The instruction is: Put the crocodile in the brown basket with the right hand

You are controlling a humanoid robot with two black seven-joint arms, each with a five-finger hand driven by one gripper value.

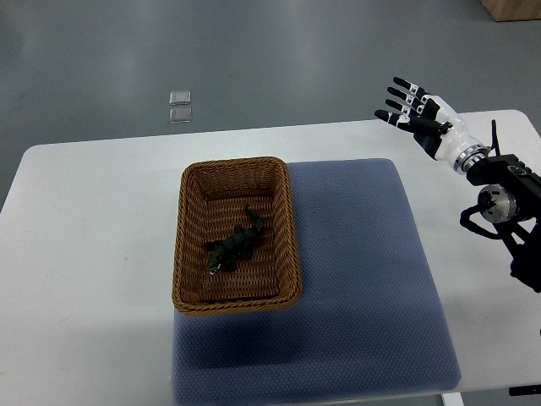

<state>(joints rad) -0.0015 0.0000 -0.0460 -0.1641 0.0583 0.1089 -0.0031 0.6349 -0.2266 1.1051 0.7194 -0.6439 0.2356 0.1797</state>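
Mat (363,279); basket (292,228) holds crocodile (237,245); right hand (423,118) seemingly empty

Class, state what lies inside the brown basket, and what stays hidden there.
One dark toy crocodile lies on the woven floor of the brown basket. Nothing else shows inside. The floor beneath the crocodile is covered.

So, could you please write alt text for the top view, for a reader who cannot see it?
A green toy crocodile lies inside the brown wicker basket, which sits at the left edge of a blue mat on a white table. The robot's right hand, fingers spread and empty, hovers over the table's far right corner, away from the basket.
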